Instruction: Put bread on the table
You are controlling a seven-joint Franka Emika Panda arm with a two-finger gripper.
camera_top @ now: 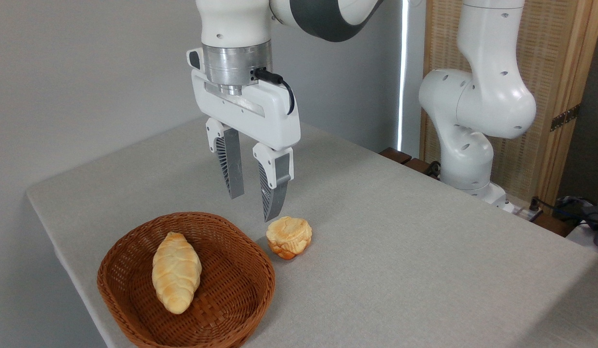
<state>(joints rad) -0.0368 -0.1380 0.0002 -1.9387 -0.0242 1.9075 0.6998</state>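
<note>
One loaf (176, 272), one bun (289, 236), one basket (135, 256), one table (400, 251).

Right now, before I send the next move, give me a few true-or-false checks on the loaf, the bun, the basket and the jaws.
1. The braided bread lies inside the wicker basket. True.
2. The gripper holds the bread. False: its jaws are open and empty, above the table.
3. The small round bun sits on the table beside the basket. True.
4. The bun is in the basket too. False: it is outside, right of the rim.
5. The basket is tipped over. False: it stands upright.
</note>
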